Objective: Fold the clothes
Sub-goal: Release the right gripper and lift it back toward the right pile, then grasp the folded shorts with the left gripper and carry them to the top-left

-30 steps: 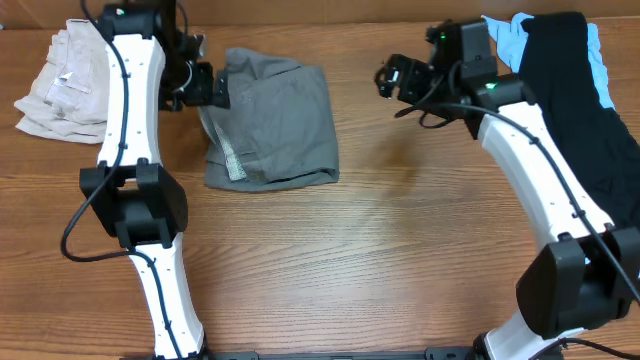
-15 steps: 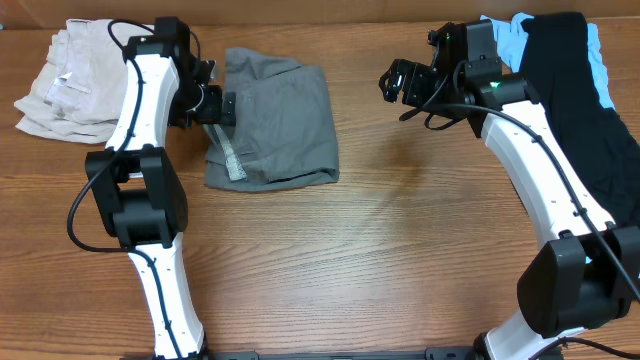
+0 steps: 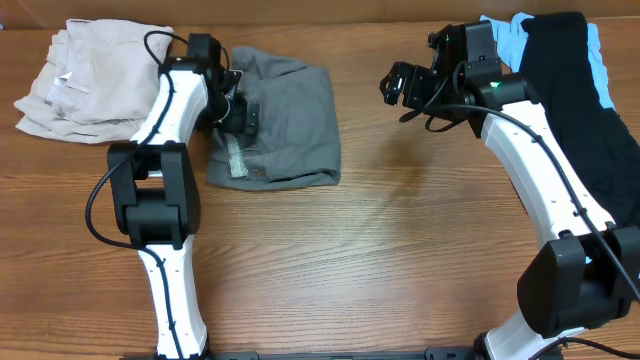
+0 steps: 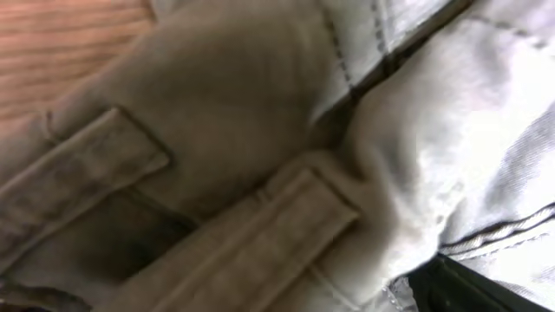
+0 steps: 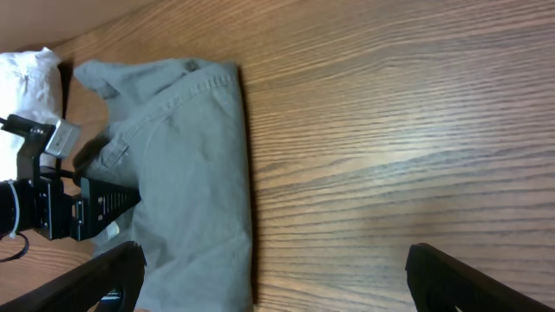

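The grey shorts [image 3: 290,115] lie folded in a rough rectangle at the back left of the table, with the paler inner waistband showing along their left edge. My left gripper [image 3: 243,113] is low on that left side, at the waistband. The left wrist view is filled with grey cloth, a belt loop [image 4: 260,234] and pale lining. Only one dark finger [image 4: 473,286] shows there, set wide to the right. My right gripper [image 3: 393,82] is open and empty above bare wood to the right of the shorts. Its view shows the shorts [image 5: 186,165] at the left and mostly bare wood between its spread fingers [image 5: 286,286].
A cream-beige garment [image 3: 70,75] lies at the back left corner and also shows in the right wrist view [image 5: 26,74]. A black garment [image 3: 580,110] over a light-blue one [image 3: 505,35] lies at the back right. Bare wooden table [image 3: 400,260] fills the front.
My left gripper has moved to the right, from beside the shorts' left edge onto the waistband. The right arm has barely moved.
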Available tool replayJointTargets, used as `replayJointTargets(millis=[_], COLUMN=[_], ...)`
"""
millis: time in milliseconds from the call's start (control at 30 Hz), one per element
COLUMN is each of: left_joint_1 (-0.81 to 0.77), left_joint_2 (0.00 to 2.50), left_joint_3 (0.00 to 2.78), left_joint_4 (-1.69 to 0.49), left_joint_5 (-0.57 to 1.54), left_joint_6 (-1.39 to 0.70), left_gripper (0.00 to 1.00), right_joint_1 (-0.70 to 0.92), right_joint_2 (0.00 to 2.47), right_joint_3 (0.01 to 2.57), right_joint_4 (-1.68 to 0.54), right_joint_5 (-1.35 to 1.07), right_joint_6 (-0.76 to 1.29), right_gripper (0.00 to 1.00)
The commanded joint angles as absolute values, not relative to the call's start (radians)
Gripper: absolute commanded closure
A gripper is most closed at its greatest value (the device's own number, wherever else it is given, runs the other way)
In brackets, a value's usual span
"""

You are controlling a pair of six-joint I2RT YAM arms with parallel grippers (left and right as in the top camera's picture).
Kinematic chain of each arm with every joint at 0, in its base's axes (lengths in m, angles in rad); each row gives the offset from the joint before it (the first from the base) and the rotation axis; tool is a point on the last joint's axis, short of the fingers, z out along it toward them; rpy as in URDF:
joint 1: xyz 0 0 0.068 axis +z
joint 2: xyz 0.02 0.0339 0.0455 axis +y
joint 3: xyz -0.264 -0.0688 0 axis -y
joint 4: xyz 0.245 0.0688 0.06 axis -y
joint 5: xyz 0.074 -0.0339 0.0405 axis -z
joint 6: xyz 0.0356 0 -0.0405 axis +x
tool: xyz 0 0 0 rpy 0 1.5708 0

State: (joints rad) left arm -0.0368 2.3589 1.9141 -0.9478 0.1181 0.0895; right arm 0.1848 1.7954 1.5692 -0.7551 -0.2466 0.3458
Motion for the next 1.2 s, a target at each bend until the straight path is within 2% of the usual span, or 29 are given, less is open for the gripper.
replayJointTargets(millis=[0, 100, 167, 233, 267, 300, 333, 500, 700, 800, 1167], left_joint_1=[-0.046, -0.046, -0.047, -0.052, -0.057, -0.065, -0.07, -0.092, -0.042, -0.008, 0.052], left_joint_2=[2.368, 2.368, 2.368, 2.368, 2.368, 2.368, 2.368, 2.353, 2.28, 2.214, 1.972], left_joint_3=[1.842, 1.798, 1.772, 1.751, 1.741, 1.734, 1.732, 1.761, 1.916, 1.994, 2.103], left_joint_4=[-0.914, -0.878, -0.853, -0.834, -0.828, -0.826, -0.826, -0.844, -0.935, -0.958, -0.893], left_joint_5=[0.127, 0.127, 0.128, 0.131, 0.132, 0.131, 0.131, 0.151, 0.443, 0.511, 0.519], left_joint_6=[0.108, 0.108, 0.096, 0.082, 0.081, 0.081, 0.081, -0.007, -0.08, -0.127, -0.205], left_gripper=[0.0, 0.02, 0.13, 0.37, 0.57, 0.82, 0.96, 0.96, 0.96, 0.96, 0.96], right_joint_1=[0.188, 0.188, 0.188, 0.188, 0.188, 0.188, 0.188, 0.188, 0.188, 0.188, 0.188], right_joint_2=[1.793, 1.793, 1.793, 1.793, 1.793, 1.793, 1.793, 1.793, 1.793, 1.793, 1.793], right_joint_3=[1.572, 1.572, 1.572, 1.572, 1.572, 1.572, 1.572, 1.572, 1.572, 1.572, 1.572], right_joint_4=[-0.762, -0.768, -0.77, -0.77, -0.77, -0.772, -0.775, -0.81, -0.837, -0.846, -0.852], right_joint_5=[-0.236, -0.236, -0.236, -0.236, -0.236, -0.235, -0.228, -0.2, -0.199, -0.199, -0.199], right_joint_6=[0.339, 0.339, 0.339, 0.339, 0.339, 0.339, 0.339, 0.339, 0.339, 0.339, 0.339], right_gripper=[0.0, 0.0, 0.0, 0.0, 0.0, 0.0, 0.0, 0.0, 0.0, 0.0, 0.0])
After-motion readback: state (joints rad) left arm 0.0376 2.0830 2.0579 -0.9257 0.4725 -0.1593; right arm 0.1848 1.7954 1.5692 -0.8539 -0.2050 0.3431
